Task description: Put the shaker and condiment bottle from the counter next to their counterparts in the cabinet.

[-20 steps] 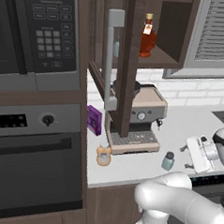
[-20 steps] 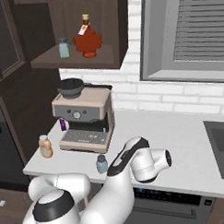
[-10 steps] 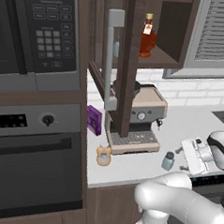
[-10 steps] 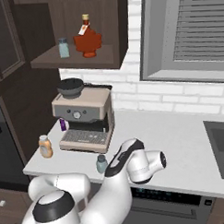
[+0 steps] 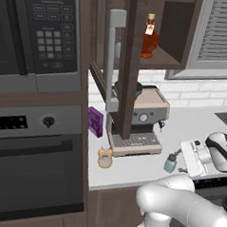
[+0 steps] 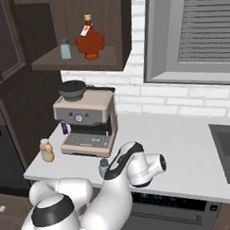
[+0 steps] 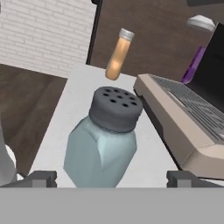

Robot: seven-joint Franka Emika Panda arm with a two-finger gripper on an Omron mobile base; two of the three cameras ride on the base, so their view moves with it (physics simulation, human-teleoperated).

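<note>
Counter (image 5: 190, 127) holds shaker (image 7: 104, 139) between hand's (image 7: 111, 178) fingertips.

You've got a white brick backsplash (image 6: 182, 102) running behind everything, with a grey-framed window (image 6: 198, 35) and closed slatted blinds on the right. Over on the left there's a black microwave (image 5: 37, 32) stacked above a dark oven (image 5: 33, 170). A beige espresso machine (image 6: 86, 123) sits against the wall, a purple box (image 5: 95, 122) beside it. Dark sink (image 6: 226, 152) at far right. Lighting's flat and even.
</note>
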